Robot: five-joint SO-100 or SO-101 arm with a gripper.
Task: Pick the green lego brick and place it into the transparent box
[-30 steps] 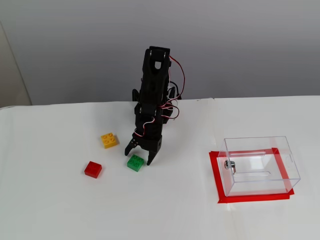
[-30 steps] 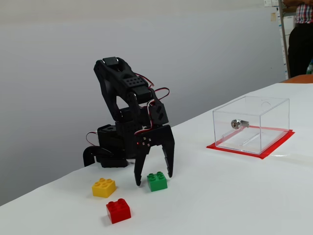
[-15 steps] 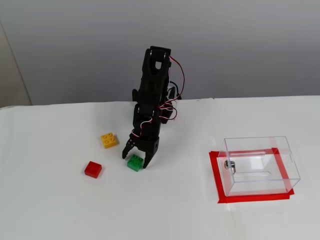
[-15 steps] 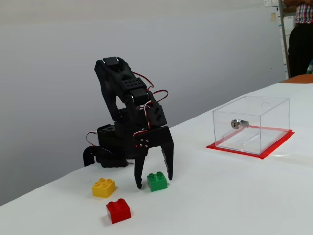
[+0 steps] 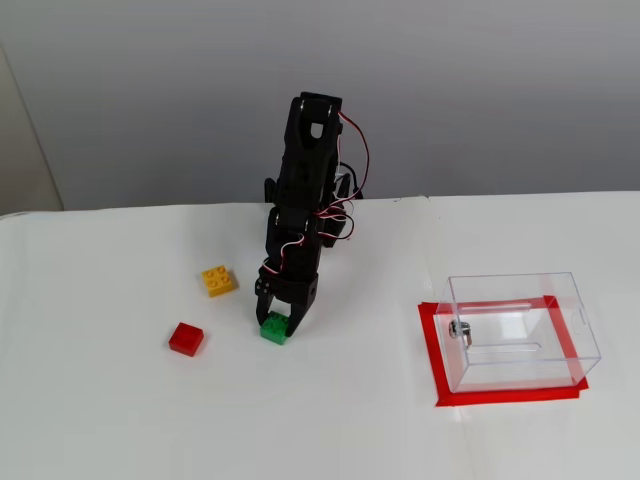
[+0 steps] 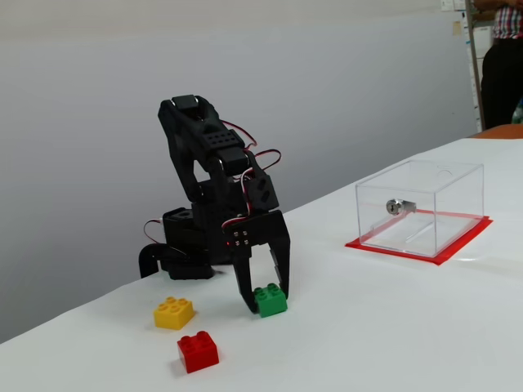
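The green lego brick (image 5: 273, 329) (image 6: 270, 300) rests on the white table, right of the red and yellow bricks in both fixed views. My black gripper (image 5: 277, 322) (image 6: 266, 299) points down over it with one finger on each side; the jaws stand about a brick's width apart and look closed against its sides. The brick sits at table level. The transparent box (image 5: 520, 330) (image 6: 421, 206), with a small metal knob (image 5: 459, 329) on one wall, stands empty on a red taped rectangle far to the right.
A yellow brick (image 5: 219, 280) (image 6: 174, 312) and a red brick (image 5: 186, 339) (image 6: 198, 351) lie just left of the gripper. The red tape (image 5: 432, 350) frames the box. A person stands at the far right edge (image 6: 500, 57).
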